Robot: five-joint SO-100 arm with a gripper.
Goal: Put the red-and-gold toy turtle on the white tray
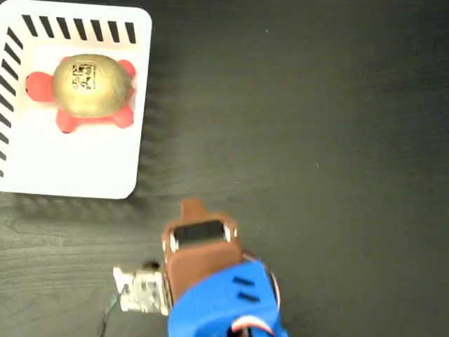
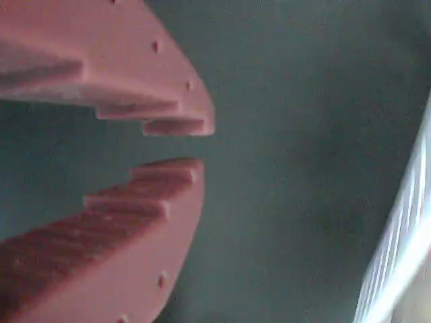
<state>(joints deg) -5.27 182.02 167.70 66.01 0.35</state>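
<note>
Far left in the fixed view: small red-and-gold toy turtle [image 1: 90, 90] resting flat inside large white slotted tray [image 1: 77, 168]. Placement apparently done. Lower centre, brown two-finger gripper [image 2: 192, 145] well apart over dark table [image 1: 316, 140], slightly parted, empty.

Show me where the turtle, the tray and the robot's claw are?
turtle [image 1: 91, 86], fixed view, on its gold shell.
tray [image 1: 77, 165], fixed view, on its bare white floor below the turtle.
claw [image 2: 192, 145], wrist view, in the small gap between its two tips.

Turtle [image 1: 91, 88] on tray [image 1: 84, 165], upper left; arm [image 1: 210, 281] below-right, apart.
</note>
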